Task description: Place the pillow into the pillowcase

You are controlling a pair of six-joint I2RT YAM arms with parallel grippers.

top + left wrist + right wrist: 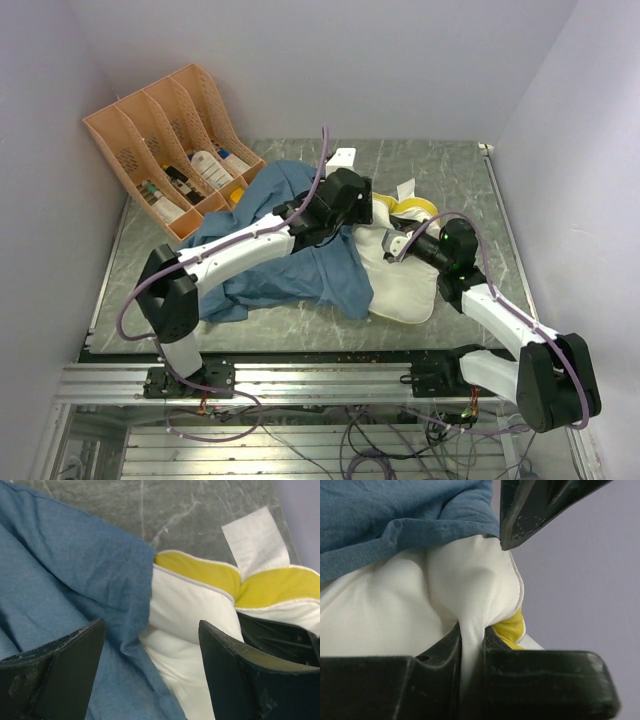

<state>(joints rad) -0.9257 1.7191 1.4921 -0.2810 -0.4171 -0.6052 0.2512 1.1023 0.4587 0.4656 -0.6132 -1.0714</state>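
Note:
The blue pillowcase lies crumpled mid-table, its right edge draped over the cream-white pillow, whose yellow edge shows at the back. My left gripper hovers open above that overlap. In the left wrist view its fingers straddle the pillowcase hem and the pillow, holding nothing. My right gripper is shut on a pinched fold of the pillow near its yellow corner. The pillowcase hangs over the pillow just left of that pinch.
An orange slotted file organizer holding bottles stands at the back left, touching the pillowcase. A white label sticks out from the pillow's yellow edge onto the grey marble table. Walls close in on three sides.

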